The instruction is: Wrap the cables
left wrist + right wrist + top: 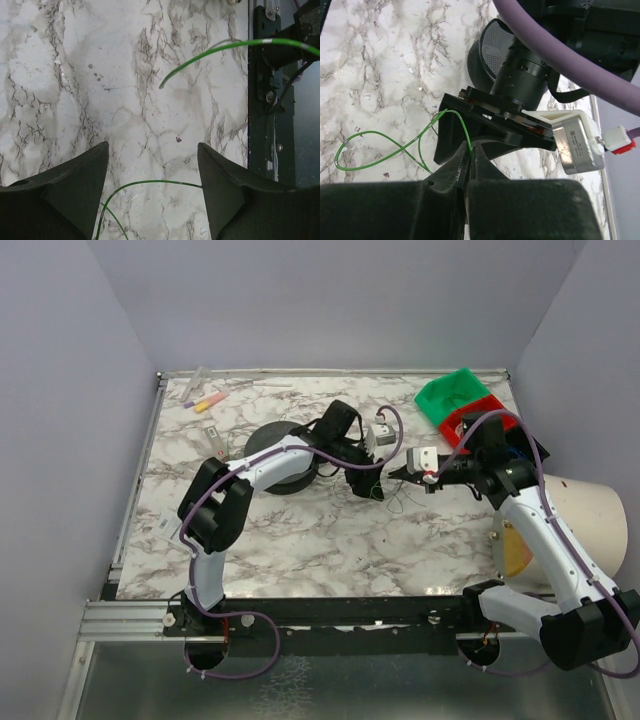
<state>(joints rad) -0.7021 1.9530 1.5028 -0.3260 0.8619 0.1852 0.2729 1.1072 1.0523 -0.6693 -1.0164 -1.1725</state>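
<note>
- Green, hair-thin cable [240, 43] hangs in loose curls above the marble table [300, 550], between the two grippers
- We see the left gripper [152, 150] with jaws spread wide and a strand crossing the gap
- The right gripper [470, 150] has its jaws pinched onto the cable, as far as we can tell

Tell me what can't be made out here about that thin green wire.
- Left wrist view: green wire runs off the right and bottom edges; its length is unknown.
- Right wrist view: where it ends is hidden between the right gripper's shut fingers.
- Top view: too thin to trace where the arms meet.
</note>
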